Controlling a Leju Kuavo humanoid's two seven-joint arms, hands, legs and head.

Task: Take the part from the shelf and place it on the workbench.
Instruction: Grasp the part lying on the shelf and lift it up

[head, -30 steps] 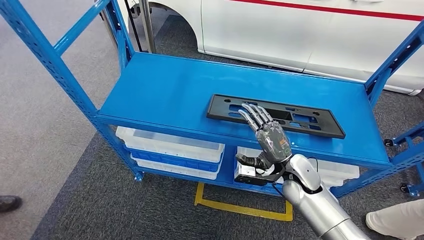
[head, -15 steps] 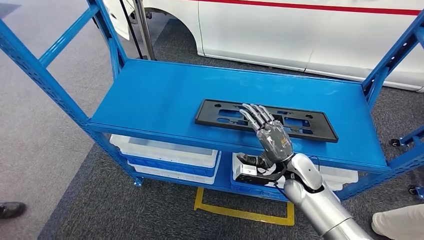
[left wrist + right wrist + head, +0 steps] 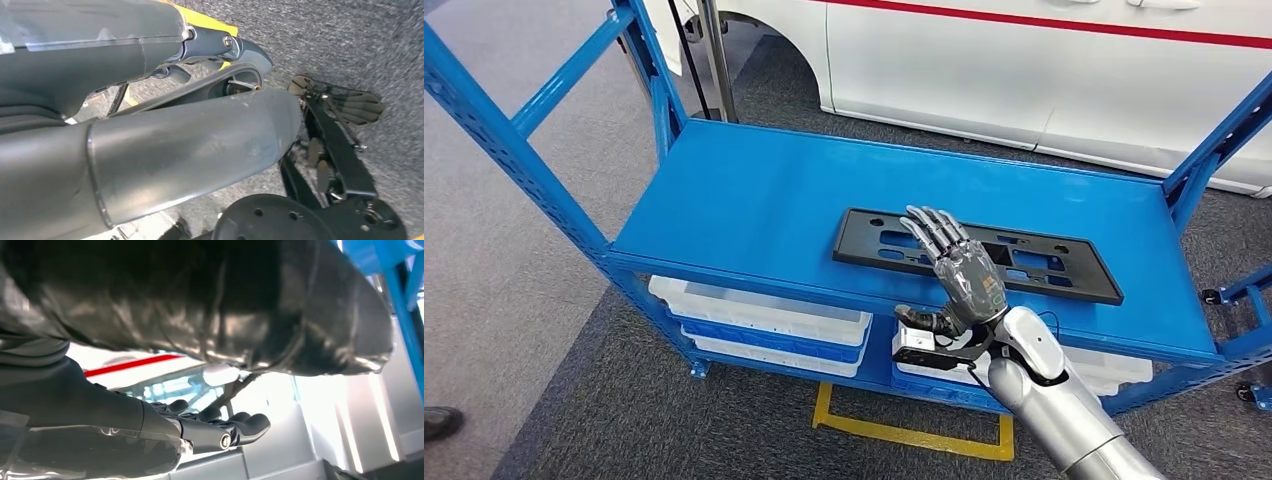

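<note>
As the whole head view has shifted since half a second ago, the camera has moved, while the right hand (image 3: 952, 262) keeps its place over the part (image 3: 977, 255).
The black slotted part lies flat on the blue shelf (image 3: 754, 200), toward its front edge and at about 3 o'clock of the shelf's middle; against the shelf it looks unmoved. The right hand is open, fingers (image 3: 927, 228) spread and stretched toward 11 o'clock over the part's near long edge, thumb (image 3: 921, 320) hanging below the shelf's front lip; whether the fingertips touch the part cannot be told, and it grips nothing. White bins (image 3: 759, 312) sit on the lower level, a white car (image 3: 1044, 70) stands at 12 o'clock, yellow floor tape (image 3: 909, 432) lies at 6 o'clock. The left hand hangs open over the floor.
</note>
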